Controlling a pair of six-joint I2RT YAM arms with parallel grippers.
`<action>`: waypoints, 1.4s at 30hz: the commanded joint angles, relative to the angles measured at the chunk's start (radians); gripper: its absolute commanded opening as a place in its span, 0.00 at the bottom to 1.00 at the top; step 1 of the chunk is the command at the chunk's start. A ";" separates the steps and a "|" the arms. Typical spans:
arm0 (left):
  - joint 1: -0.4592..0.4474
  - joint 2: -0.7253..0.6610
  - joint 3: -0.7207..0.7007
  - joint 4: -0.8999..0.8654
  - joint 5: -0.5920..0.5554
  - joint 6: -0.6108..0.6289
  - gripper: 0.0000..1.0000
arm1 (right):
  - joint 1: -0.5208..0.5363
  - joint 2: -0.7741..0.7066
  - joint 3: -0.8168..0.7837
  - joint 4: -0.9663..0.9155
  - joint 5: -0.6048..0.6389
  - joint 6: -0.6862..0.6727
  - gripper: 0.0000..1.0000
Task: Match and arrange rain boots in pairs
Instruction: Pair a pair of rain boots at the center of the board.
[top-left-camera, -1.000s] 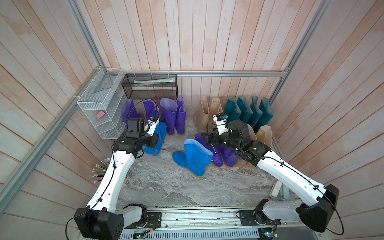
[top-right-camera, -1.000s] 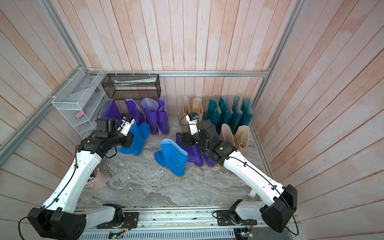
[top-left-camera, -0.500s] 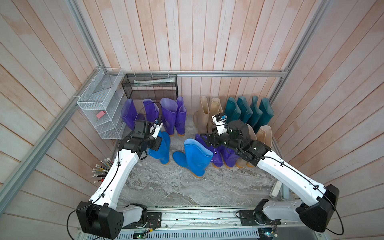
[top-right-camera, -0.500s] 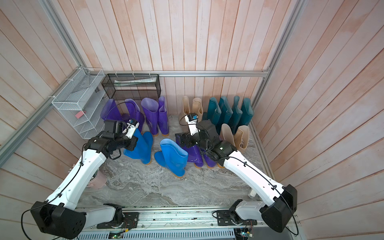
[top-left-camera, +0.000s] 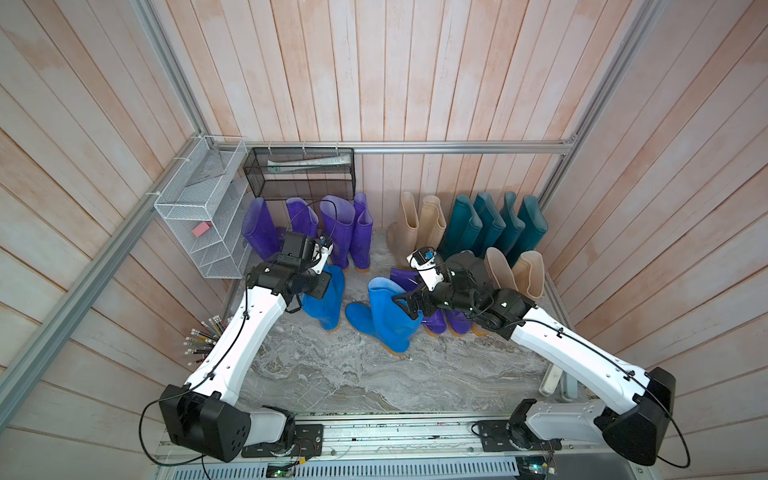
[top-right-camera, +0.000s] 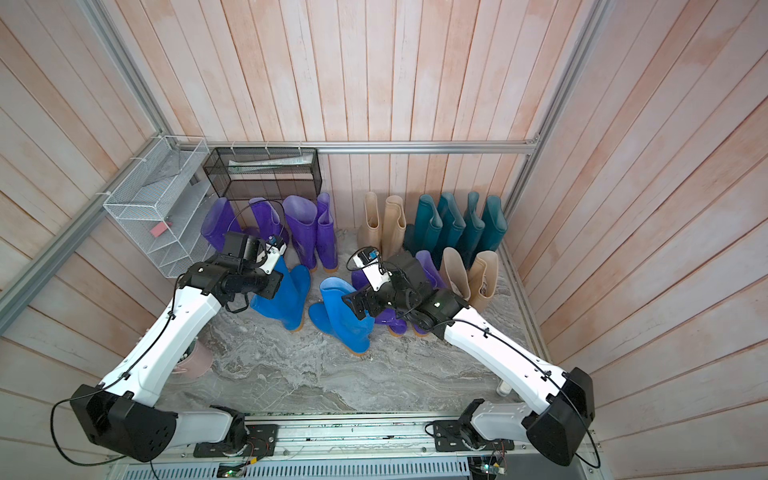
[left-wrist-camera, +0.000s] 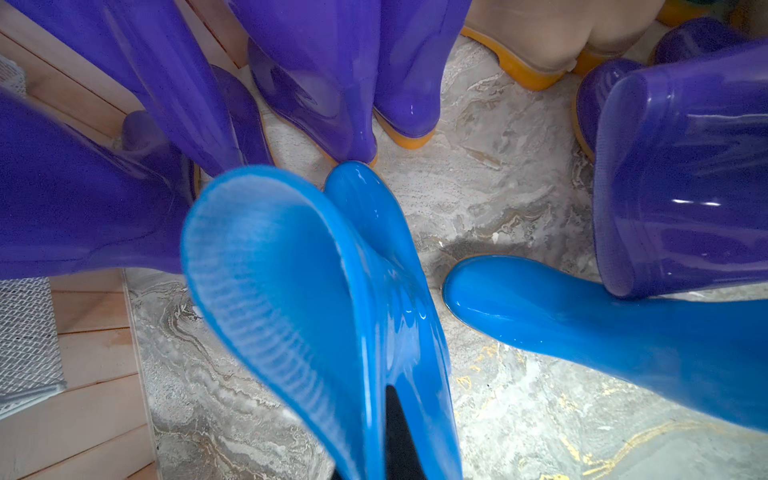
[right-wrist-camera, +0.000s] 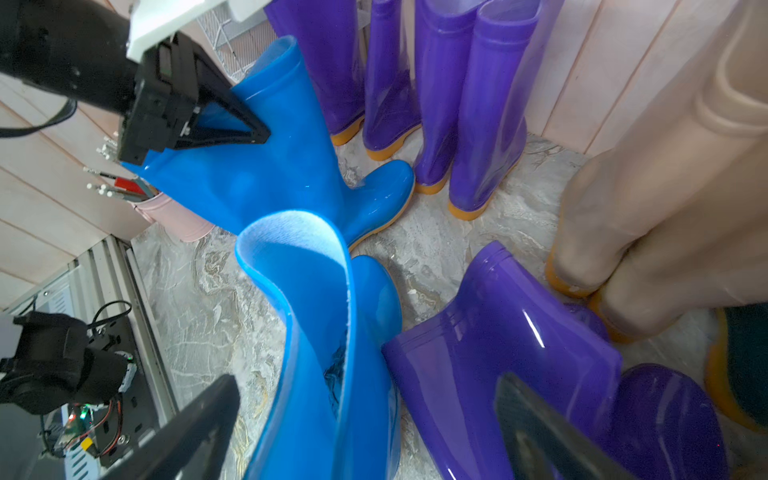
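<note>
left hand clamped shut on the rim of a carried blue boot, brought rightward over the last second to just left of the standing blue boot, right hand at that standing boot's top, jaws spread wider, gripping nothing

Grey marbled floor bears the rain boots

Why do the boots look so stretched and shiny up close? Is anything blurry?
Left wrist view: the nearest blue boot looms huge and soft, and purple boots smear at the edge. Right wrist view: a white glare streak on the near purple boot. In both top views: wall planks fan outward; light even, shadows faint.
</note>
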 joint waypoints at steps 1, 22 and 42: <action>-0.015 0.010 0.030 -0.013 -0.024 -0.034 0.00 | 0.050 0.043 -0.010 -0.058 0.013 -0.046 0.97; -0.051 -0.031 0.053 -0.033 -0.028 -0.137 0.00 | 0.092 0.119 0.088 0.224 0.140 0.434 0.00; -0.052 0.009 0.034 0.081 0.082 -0.243 0.11 | 0.080 0.407 0.254 0.474 0.079 0.468 0.00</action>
